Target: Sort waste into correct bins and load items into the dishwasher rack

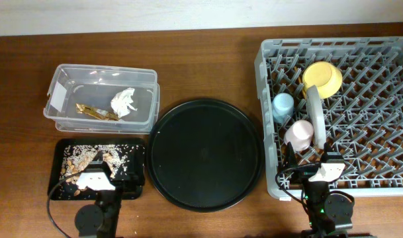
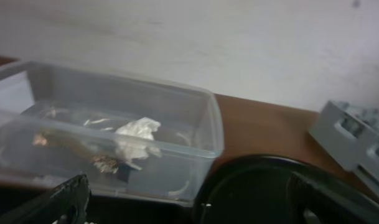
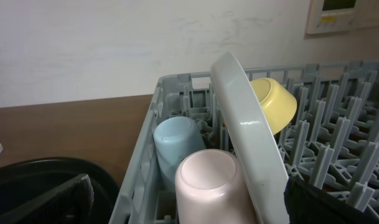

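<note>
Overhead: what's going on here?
Sorting looks about done. The napkin and wrapper lie in the clear tub, and the scraps in the small black tray. The blue cup, pink cup, bowl and plate sit in the rack. The left pincer and right pincer are open, holding nothing.

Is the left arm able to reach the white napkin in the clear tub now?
Probably yes: the tub has no lid, the napkin lies uncovered, and the open left gripper is close in front of it.
</note>
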{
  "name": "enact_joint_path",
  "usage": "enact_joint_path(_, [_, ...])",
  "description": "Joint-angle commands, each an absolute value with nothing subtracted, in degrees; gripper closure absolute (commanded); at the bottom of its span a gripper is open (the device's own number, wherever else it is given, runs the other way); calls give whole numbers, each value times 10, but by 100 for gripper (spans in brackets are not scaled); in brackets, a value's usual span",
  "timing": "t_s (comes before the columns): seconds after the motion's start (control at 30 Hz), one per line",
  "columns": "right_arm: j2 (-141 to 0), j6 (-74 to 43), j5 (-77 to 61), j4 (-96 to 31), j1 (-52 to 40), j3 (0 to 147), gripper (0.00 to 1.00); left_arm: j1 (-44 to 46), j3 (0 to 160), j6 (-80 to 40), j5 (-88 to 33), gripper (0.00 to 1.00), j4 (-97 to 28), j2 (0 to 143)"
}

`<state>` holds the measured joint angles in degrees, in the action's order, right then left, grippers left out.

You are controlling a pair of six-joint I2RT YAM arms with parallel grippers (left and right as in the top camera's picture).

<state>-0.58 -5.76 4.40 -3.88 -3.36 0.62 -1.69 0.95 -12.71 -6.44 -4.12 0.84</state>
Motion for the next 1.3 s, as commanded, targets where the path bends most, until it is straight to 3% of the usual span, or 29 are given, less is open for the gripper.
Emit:
enact_joint_path(0.0, [-2,-55,43,-43,-29,3,1,30,5,23,-61,1,-42,3])
enact_joint_path(1.27, [-2,-55,43,-43,-29,3,1,26,5,27,-53,1,-42,3])
